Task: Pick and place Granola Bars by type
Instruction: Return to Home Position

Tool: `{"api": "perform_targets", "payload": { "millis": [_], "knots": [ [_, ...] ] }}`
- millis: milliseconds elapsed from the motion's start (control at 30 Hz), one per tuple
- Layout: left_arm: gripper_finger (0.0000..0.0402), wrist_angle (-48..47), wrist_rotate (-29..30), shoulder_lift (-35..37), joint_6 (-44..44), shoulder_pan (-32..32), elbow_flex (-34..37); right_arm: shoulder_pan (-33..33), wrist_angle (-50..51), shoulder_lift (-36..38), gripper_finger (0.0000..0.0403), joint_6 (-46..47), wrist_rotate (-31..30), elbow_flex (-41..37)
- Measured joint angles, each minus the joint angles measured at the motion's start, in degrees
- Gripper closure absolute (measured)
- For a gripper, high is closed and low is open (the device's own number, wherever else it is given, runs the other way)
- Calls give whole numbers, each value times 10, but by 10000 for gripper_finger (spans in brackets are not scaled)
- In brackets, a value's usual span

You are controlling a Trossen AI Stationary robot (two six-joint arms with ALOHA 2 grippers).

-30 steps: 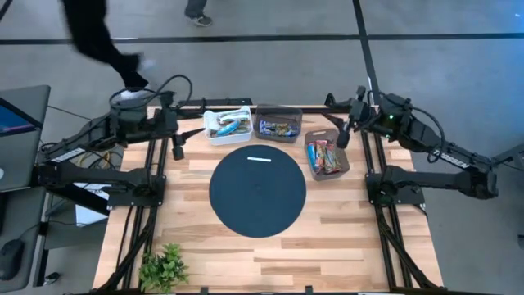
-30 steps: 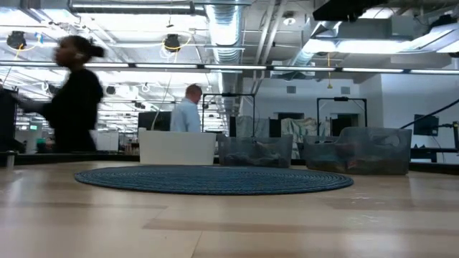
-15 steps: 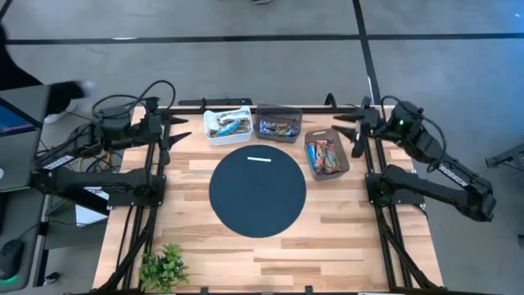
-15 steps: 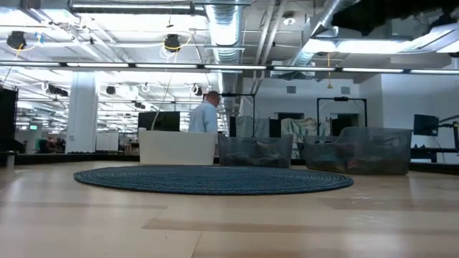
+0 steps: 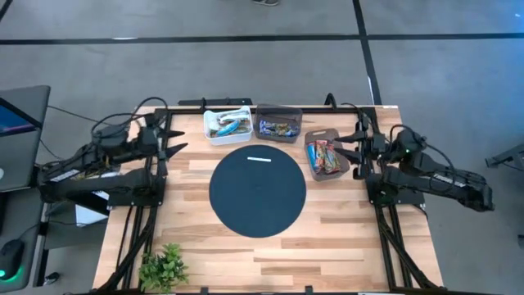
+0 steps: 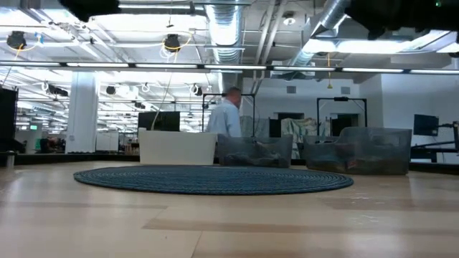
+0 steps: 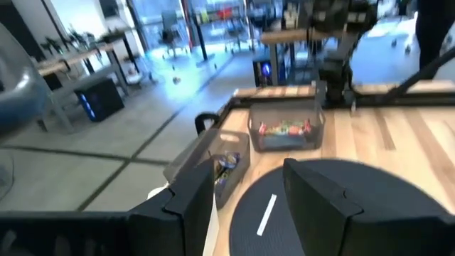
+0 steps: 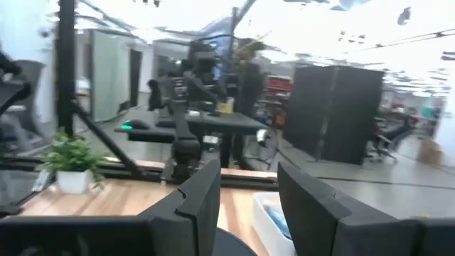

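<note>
Left gripper [image 5: 174, 137]: fingers apart, holding nothing, above left edge of table [image 5: 327, 238], level with row of bins. Right gripper [image 5: 350, 148]: fingers also apart, empty, at right edge, just beside grey bin [image 5: 326, 132].

Granola Bars [image 5: 323, 156] all lie inside bins near far edge: blue ones in white bin [image 5: 228, 111], dark ones in black bin [image 5: 278, 107] beside it, orange-red ones in grey bin.

Round dark mat [image 5: 257, 201] in centre, thin white strip [image 5: 259, 159] on its far part. Near half is open wood. Small plant [image 5: 163, 266] at near-left corner.
</note>
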State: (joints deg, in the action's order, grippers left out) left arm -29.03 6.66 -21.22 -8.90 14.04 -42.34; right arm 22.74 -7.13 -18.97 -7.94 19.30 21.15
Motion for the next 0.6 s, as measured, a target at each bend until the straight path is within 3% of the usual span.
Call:
{"api": "perform_targets", "payload": {
  "millis": [133, 400, 600],
  "knots": [
    [238, 8, 0, 75, 13, 0, 43, -38, -2, 43, 269, 0, -59, -39],
    [238, 69, 2, 207, 63, 0, 140, -93, -48, 95, 269, 5, -104, -110],
    [238, 166, 5, 193, 77, 0, 200, -129, -48, 96, 269, 5, -122, -121]
  ]
}}
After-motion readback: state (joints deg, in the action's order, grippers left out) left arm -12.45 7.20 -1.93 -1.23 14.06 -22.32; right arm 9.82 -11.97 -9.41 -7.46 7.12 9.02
